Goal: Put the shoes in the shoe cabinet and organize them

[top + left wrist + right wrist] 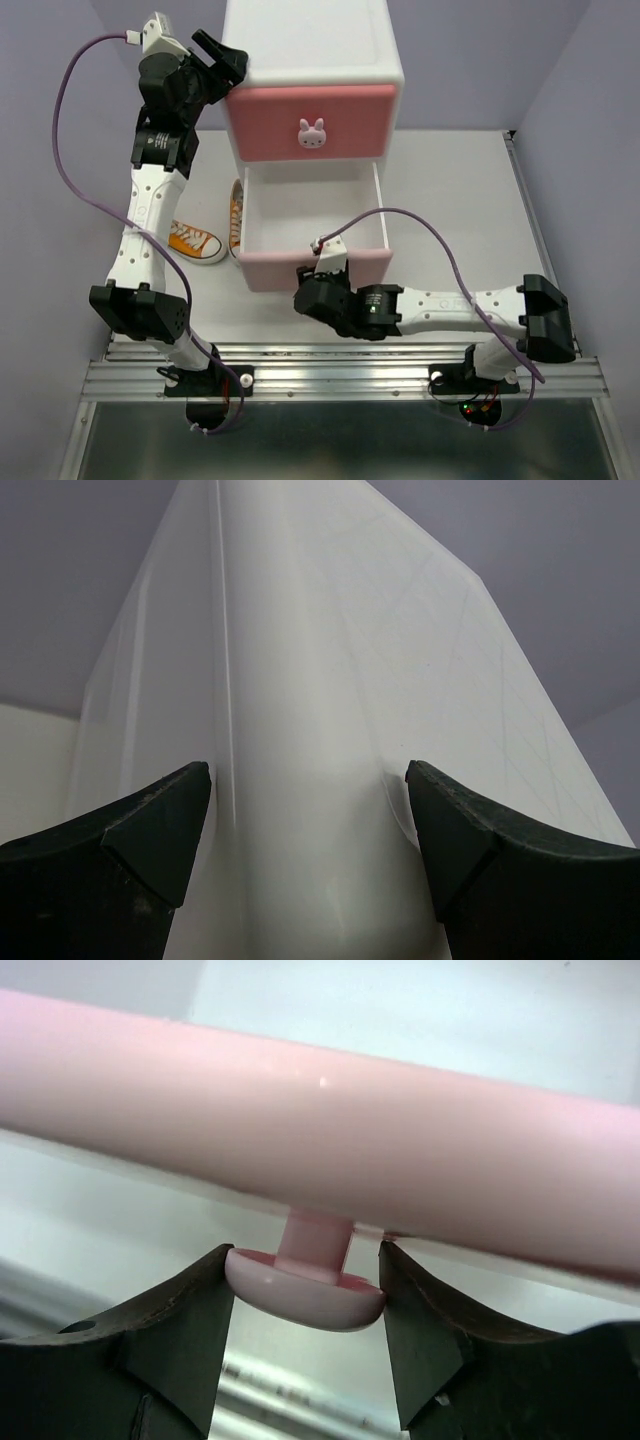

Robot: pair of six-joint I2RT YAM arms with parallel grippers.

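Observation:
The shoe cabinet [312, 40] stands at the back. Its salmon-pink upper drawer [310, 120] is closed and its pale pink lower drawer [312, 268] is pulled out and empty. My right gripper [318, 264] is shut on the lower drawer's knob [305, 1295], a finger on each side of it. My left gripper [222, 55] is open at the cabinet's upper left corner [300, 730], one fingertip on each side of that edge. Two orange shoes lie left of the open drawer, one flat [195, 242], one close against the drawer's side [236, 215]. The white shoes are out of view.
Purple walls close in the table on the left, back and right. A metal rail [340, 378] runs along the near edge under the arm bases. Purple cables loop over both arms.

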